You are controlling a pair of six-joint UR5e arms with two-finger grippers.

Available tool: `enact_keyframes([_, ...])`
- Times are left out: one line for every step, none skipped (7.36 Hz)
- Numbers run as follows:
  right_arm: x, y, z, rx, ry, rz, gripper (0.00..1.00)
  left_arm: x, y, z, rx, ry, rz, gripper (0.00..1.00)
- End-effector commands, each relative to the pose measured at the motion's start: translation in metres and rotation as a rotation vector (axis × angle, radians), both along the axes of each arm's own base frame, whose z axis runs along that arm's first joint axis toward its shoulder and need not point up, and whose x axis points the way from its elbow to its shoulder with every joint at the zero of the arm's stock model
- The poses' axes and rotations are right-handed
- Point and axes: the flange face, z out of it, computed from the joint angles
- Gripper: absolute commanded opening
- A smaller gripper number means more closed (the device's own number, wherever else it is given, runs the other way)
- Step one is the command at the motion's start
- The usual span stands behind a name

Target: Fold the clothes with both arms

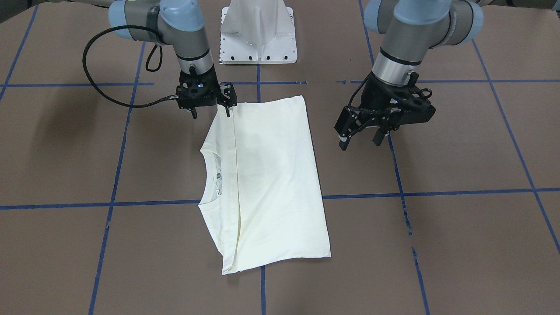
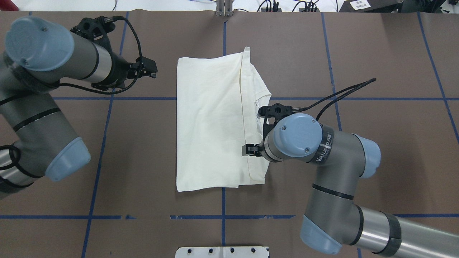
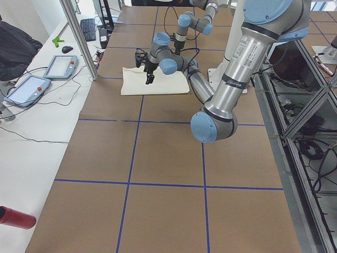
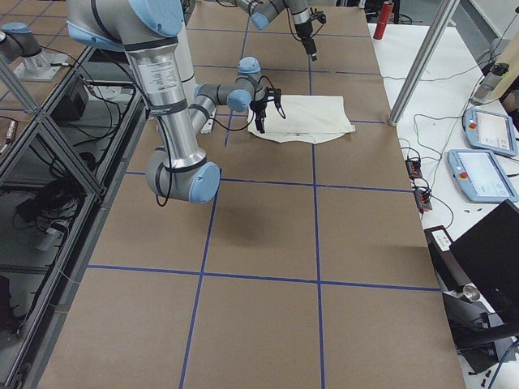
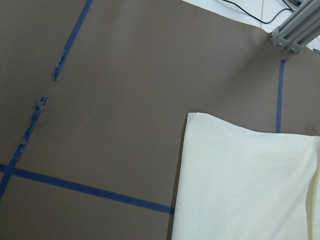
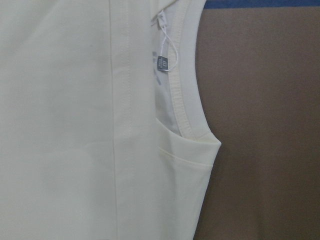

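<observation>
Looking nearly done, the shirt (image 1: pixel 271 175) lies folded just below the open right tool (image 1: pixel 210 114), with the open left tool (image 1: pixel 360 143) off to its side.

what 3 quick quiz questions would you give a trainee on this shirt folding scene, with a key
1. True or false: the left gripper holds the T-shirt.
2. Which shows on the folded shirt? A cat print, B ribbed collar, C pocket.
3. Fill in: the right gripper has its fingers ____.
Key: 1 false; 2 B; 3 open.
</observation>
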Motion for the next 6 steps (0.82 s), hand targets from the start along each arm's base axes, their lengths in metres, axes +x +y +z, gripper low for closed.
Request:
enact_keyframes([-0.028, -0.006, -0.005, -0.007, 0.022, -0.082, 1.00, -0.013, 0.017, 0.007, -0.002, 0.002, 0.007, 1.00])
enact_keyframes([-0.044, -0.013, -0.003, -0.019, 0.042, -0.085, 1.00, -0.014, 0.018, 0.006, -0.003, 0.006, 0.007, 1.00])
enact_keyframes([-0.047, -0.010, 0.000, -0.052, 0.069, -0.104, 1.00, -0.014, 0.018, 0.006, -0.006, 0.007, 0.006, 1.00])
enact_keyframes([-0.049, -0.008, 0.000, -0.070, 0.100, -0.110, 1.00, -0.014, 0.018, 0.006, -0.006, 0.008, 0.007, 1.00])
enact_keyframes([-0.051, -0.003, 0.005, -0.082, 0.127, -0.117, 1.00, -0.014, 0.018, 0.006, -0.007, 0.007, 0.007, 1.00])
enact_keyframes([-0.056, 0.000, 0.011, -0.090, 0.145, -0.124, 1.00, -0.014, 0.018, 0.007, -0.008, 0.006, 0.007, 1.00])
